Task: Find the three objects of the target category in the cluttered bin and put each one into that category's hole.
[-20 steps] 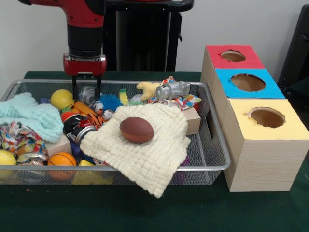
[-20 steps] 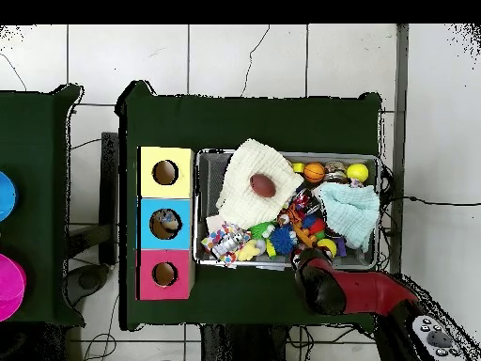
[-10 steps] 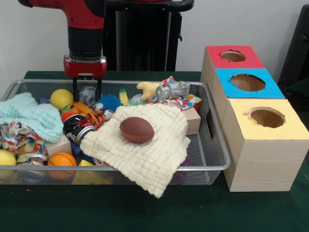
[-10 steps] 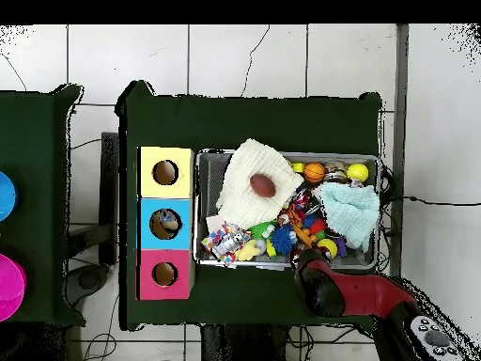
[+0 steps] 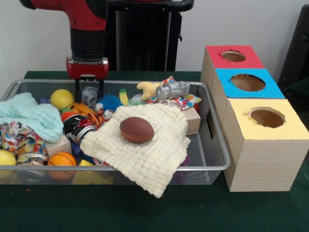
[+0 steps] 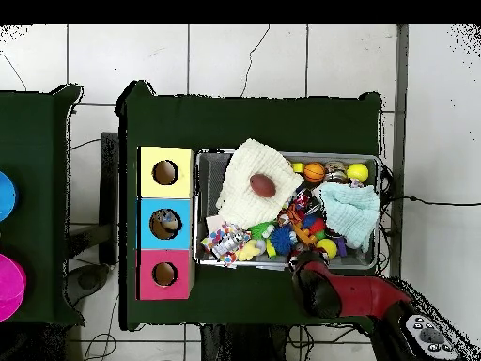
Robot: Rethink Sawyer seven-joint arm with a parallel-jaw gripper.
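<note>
Balls look like the likeliest quarry, though the target category is not told: a brown football (image 5: 136,129) lies on top of a cream knitted cloth (image 5: 145,145) in the middle of the wire bin (image 5: 212,145), with an orange ball (image 5: 62,159) at the bin's front rail left of the cloth, a yellow ball (image 5: 62,98) toward the bin's back left, and another yellow one (image 5: 6,157) at its left front corner. All four sit in the bin, so by that reading none has been posted yet. Beyond the bin's right end stands the box with three holes, the yellow hole (image 5: 266,117) nearest, the blue hole (image 5: 247,82) behind it and the red hole (image 5: 233,56) farthest; from overhead something pale shows inside the blue hole, but I cannot make out what. The gripper (image 5: 89,94) hangs over the bin's back left part, just right of the yellow ball, its two thin fingers (image 5: 77,92) spread apart with a clear plastic object between them. I would judge the search barely begun, with every pick and drop left to do.
</note>
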